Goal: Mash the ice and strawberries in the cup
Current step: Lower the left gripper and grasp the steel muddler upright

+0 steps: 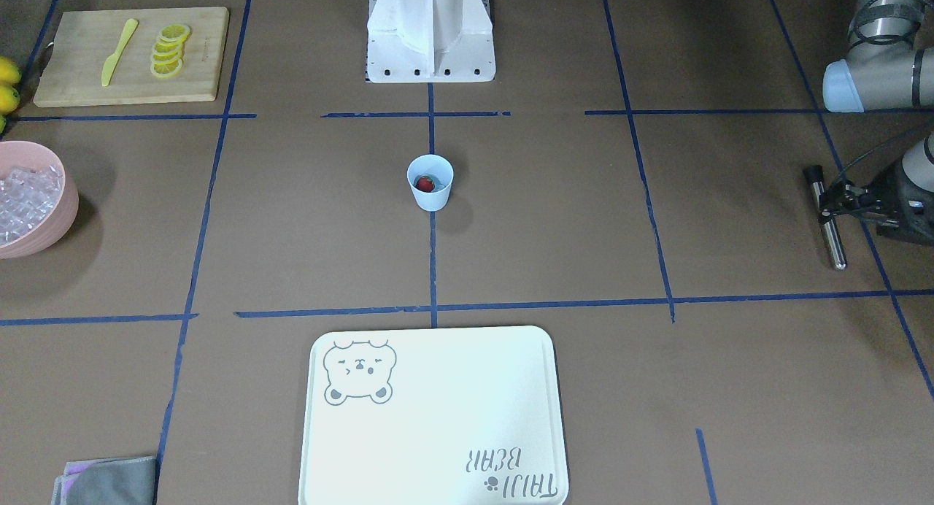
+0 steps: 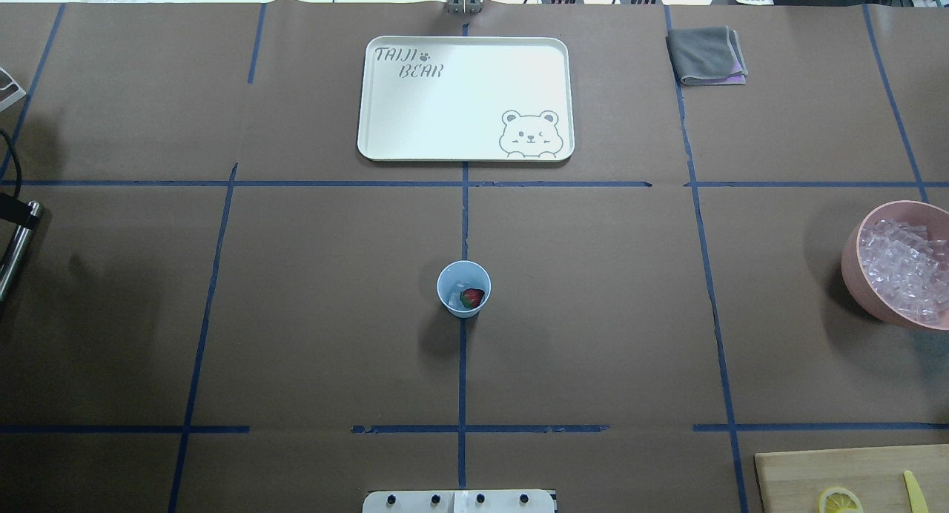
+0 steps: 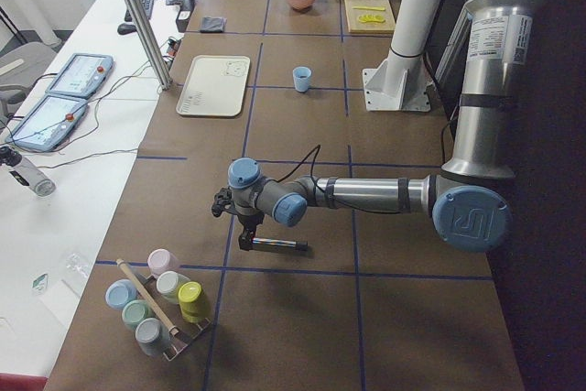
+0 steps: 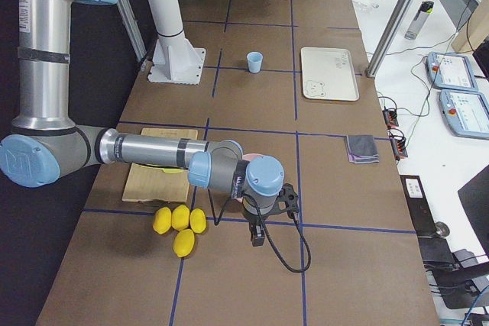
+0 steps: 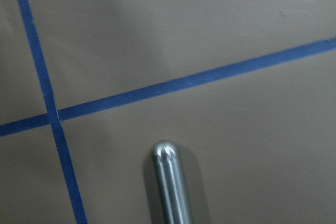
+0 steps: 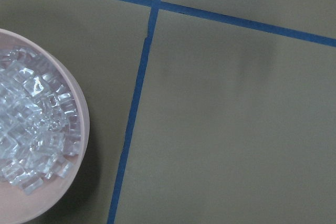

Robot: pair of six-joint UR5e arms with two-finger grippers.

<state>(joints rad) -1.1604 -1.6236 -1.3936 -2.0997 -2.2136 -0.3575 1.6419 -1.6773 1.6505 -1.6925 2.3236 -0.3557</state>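
The pale blue cup [image 1: 430, 193] stands upright at the table's middle, also in the overhead view [image 2: 463, 289]. A red strawberry [image 1: 425, 183] lies in it beside a bit of ice [image 2: 454, 295]. Most of the ice [image 2: 903, 265] is heaped in a pink bowl [image 2: 852, 257] at the robot's right. My left gripper [image 1: 830, 207] hangs open over a metal muddler [image 1: 832, 231], low over the table far to the cup's left. Its rounded tip [image 5: 165, 150] shows in the left wrist view. My right gripper [image 4: 257, 234] hangs near the bowl; it is open.
A white bear tray [image 2: 367, 98] lies beyond the cup. A cutting board [image 1: 197, 60] with lemon slices [image 1: 168, 51] and a yellow knife [image 1: 119, 51] lies at the robot's right. Whole lemons [image 4: 179, 223], a grey cloth [image 2: 708, 53] and a cup rack [image 3: 156, 304] sit at the edges.
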